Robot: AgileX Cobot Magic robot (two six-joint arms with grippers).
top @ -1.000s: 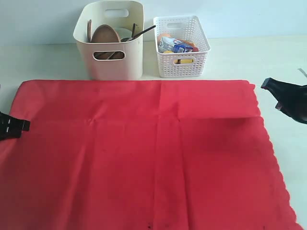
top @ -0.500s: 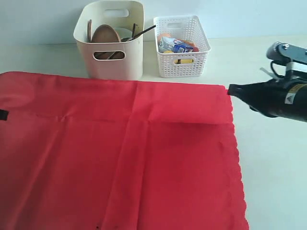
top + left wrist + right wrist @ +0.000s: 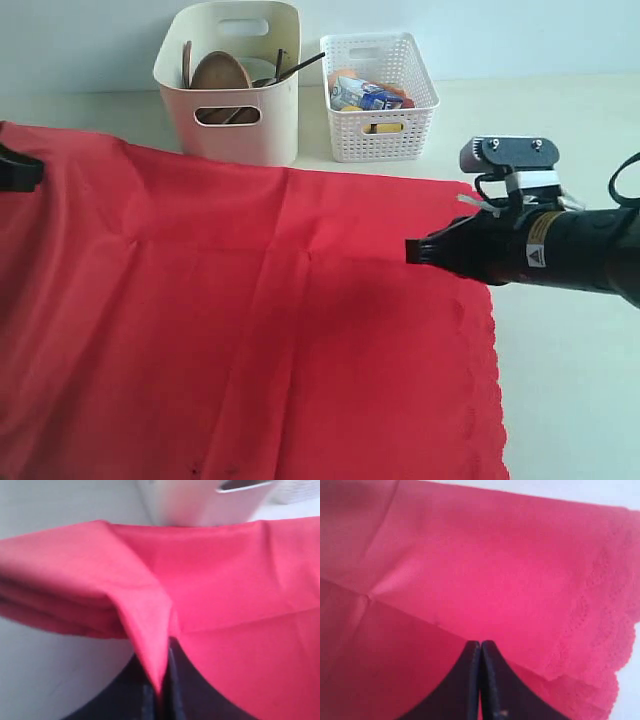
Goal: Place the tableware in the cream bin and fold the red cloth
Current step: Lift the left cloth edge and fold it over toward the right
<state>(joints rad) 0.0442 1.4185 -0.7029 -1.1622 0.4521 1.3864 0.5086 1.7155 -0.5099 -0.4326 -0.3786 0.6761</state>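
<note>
- The red cloth (image 3: 250,300) is spread over most of the surface (image 3: 570,380). Its far edge lies just in front of the bins and its scalloped edge (image 3: 490,340) lies toward the surface's right side.
- No finished fold is seen. The sheet is rumpled and slanted, and its far left corner is lifted off the surface.
- That corner is gripped by the left gripper (image 3: 35,172) at the left edge of the exterior view. In the left wrist view, a ridge of cloth is seen clamped between the jaws.
- The right gripper (image 3: 412,250) is held low over the right half of the cloth, reaching in from the right. Its jaws are pressed together, but no cloth is caught between them.
- In the right wrist view, a second scalloped layer is seen under the top one, so the cloth is judged to be doubled there.
- The cream bin (image 3: 275,130) is placed behind the cloth at the far edge. A round brown plate (image 3: 220,72) and dark utensil handles (image 3: 300,67) are seen inside.
- No tableware is seen left on the cloth, so that part is judged done and the folding is judged barely begun.
- The white lattice basket (image 3: 385,135) is set just right of the bin, with a blue-white carton (image 3: 372,95) in it.
</note>
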